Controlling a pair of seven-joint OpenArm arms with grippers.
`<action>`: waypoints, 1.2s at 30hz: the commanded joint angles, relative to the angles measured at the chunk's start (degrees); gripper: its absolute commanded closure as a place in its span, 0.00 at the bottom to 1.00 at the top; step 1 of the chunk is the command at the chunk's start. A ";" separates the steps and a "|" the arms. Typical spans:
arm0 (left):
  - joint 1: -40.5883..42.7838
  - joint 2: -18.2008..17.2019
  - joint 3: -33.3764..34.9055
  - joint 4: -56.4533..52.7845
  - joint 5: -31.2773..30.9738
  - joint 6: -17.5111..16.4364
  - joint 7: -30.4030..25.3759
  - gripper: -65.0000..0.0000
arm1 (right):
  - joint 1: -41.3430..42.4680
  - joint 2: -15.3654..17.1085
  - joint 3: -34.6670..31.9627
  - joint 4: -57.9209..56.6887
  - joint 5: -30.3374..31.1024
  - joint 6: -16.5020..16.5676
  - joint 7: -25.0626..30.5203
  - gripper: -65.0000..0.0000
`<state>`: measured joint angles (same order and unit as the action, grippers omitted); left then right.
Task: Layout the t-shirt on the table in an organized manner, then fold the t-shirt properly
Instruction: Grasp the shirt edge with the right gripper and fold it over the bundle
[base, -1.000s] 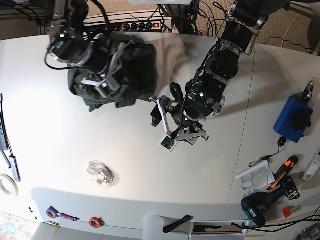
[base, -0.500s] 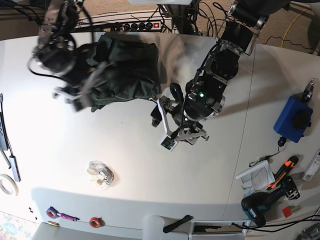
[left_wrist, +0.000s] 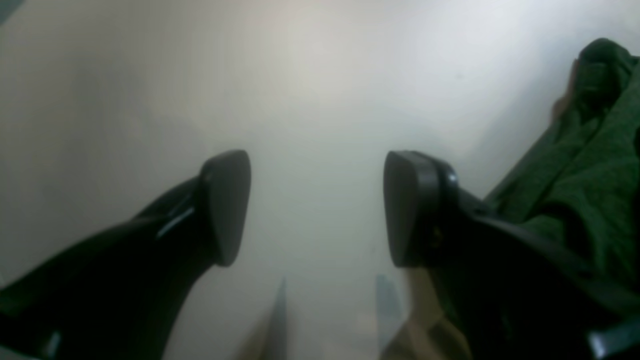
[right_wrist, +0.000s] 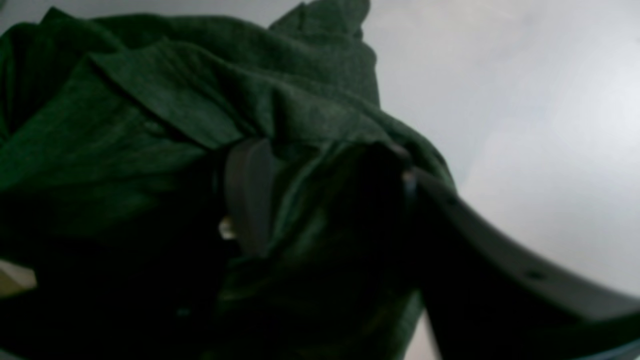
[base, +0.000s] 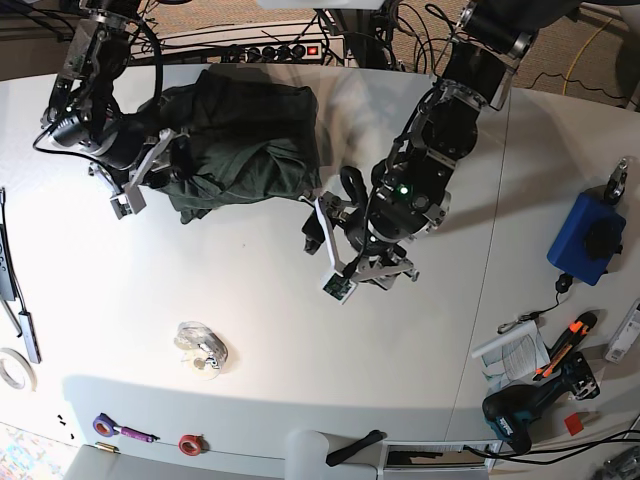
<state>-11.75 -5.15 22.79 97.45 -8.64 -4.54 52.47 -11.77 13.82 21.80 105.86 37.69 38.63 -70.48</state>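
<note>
Your right gripper (base: 150, 175) has dragged the wrinkled dark-green fabric t-shirt (base: 245, 135) leftward, and is now part open and closing at its bunched edge to spread it; your left gripper (base: 335, 245) waits unclenched, empty.

The t-shirt (base: 245, 135) is dark green all over, with no pattern, and the table (base: 150, 320) under it is plain white. Both grippers, the left gripper (left_wrist: 315, 210) and the right gripper (right_wrist: 320, 200), are black. Near the right edge of the table sits a bright blue box (base: 585, 238), and by the front right corner lies an orange and black tool (base: 565, 345).
</note>
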 joint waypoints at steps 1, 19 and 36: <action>-1.07 0.37 -0.15 1.07 -0.22 0.02 -1.46 0.36 | 0.50 0.83 0.28 1.31 2.25 0.39 0.20 0.70; -1.07 0.35 -0.15 1.07 -0.20 0.04 -1.40 0.36 | -4.72 1.09 0.44 21.53 0.13 0.50 -6.21 0.80; -1.07 0.37 -0.15 1.07 -0.61 0.07 -1.42 0.36 | 1.14 1.11 -3.21 -1.79 -2.27 -0.76 5.79 0.93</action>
<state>-11.73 -5.13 22.81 97.45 -9.10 -4.54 52.47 -11.20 14.24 18.39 102.89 34.52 37.54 -65.58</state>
